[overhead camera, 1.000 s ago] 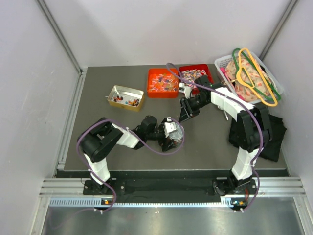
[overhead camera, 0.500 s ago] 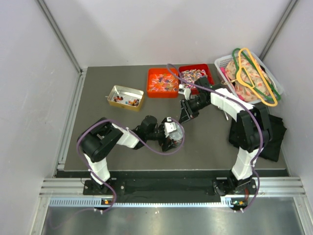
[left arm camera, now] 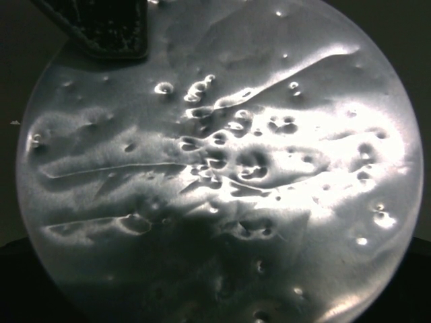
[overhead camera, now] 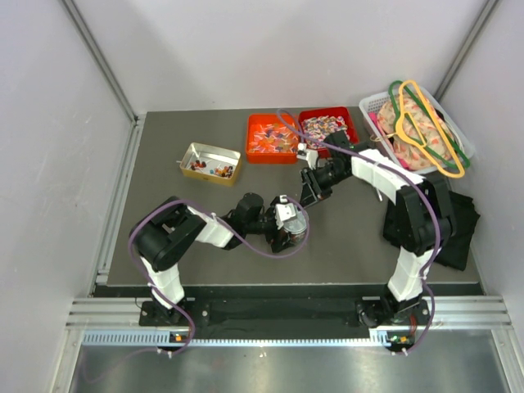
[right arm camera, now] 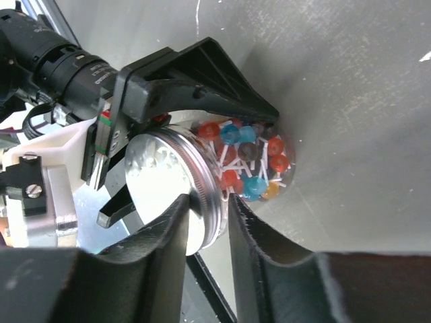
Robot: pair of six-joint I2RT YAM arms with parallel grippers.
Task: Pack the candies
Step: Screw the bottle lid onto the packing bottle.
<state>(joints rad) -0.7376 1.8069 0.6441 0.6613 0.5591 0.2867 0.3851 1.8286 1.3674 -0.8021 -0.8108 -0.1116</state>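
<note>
Hardly anything has shifted since a second ago: our right forearm has crept a touch toward the near edge, while the left arm and its load have kept their place.

We count one jar (overhead camera: 296, 232), clear, with a silver screw lid (right arm camera: 161, 180), in the near half of the table (overhead camera: 352, 237). Our left gripper (overhead camera: 286, 230) has its black fingers spread wide and clamped across the jar. Our right gripper (right arm camera: 207, 207) sits right at the lid's rim. Its jaws stand a narrow way apart with the rim showing in the gap, and we cannot tell whether they pinch it.

Candies (right arm camera: 250, 159) fill the jar: red, blue and orange balls on white sticks. More lie in two red trays at the far edge, the left tray (overhead camera: 249, 139) mostly orange-red, the right tray (overhead camera: 327, 111) mixed. One metal tin (overhead camera: 214, 149) further left holds a few.

One white basket (overhead camera: 368, 101) in the far right corner carries patterned cloth and hangers (overhead camera: 456, 146); we make out an orange one and a green one. One black cloth (overhead camera: 458, 225) lies beside the right arm.

The table is dark grey, shut in by pale walls (overhead camera: 246, 49), with aluminium rails (overhead camera: 98, 311) along the near edge. Small print on the left wrist is too fine to read.
</note>
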